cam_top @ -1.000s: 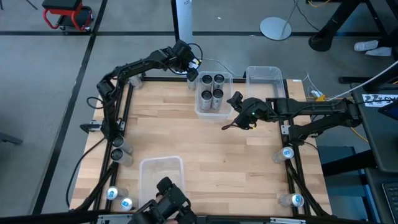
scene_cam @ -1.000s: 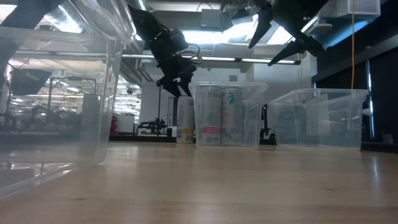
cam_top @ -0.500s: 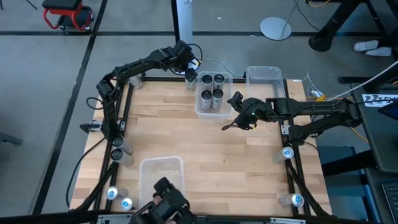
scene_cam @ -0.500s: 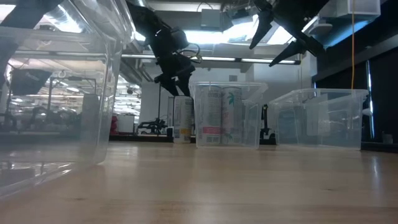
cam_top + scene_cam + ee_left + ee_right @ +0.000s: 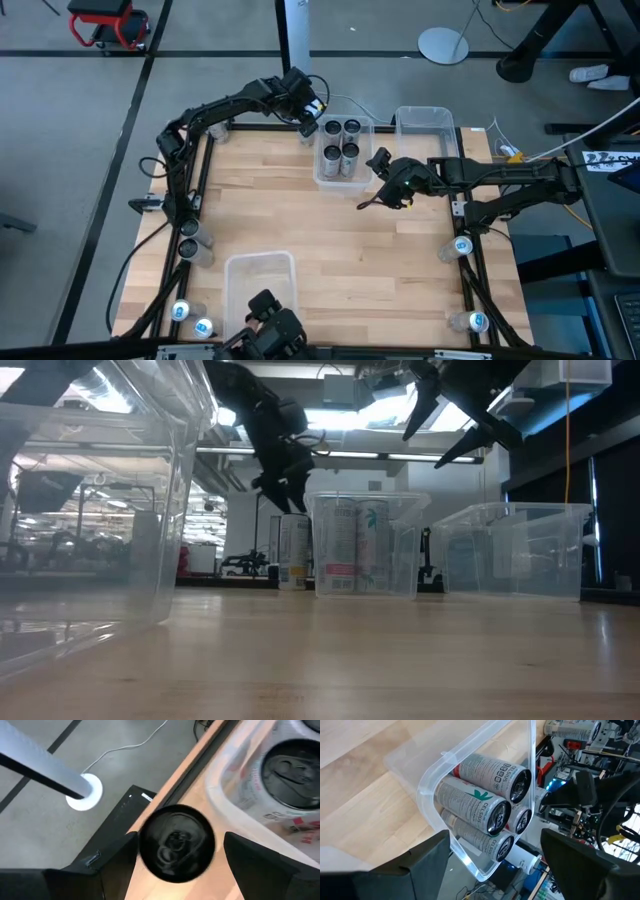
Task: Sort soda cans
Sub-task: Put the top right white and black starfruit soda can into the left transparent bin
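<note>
The left tool (image 5: pixel 280 488) has risen, open, above a dark-topped can (image 5: pixel 176 843); the right tool (image 5: pixel 383 180) hangs open, seemingly empty.

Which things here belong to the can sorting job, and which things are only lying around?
Job:
- four dark-topped cans in the middle bin
- dark-topped can under the left gripper
- pale-topped cans at the table edges
- empty bins

Lying around:
- white round floor base
- red stool

The left gripper (image 5: pixel 281 491) has risen slightly above the standing can (image 5: pixel 293 552).
</note>
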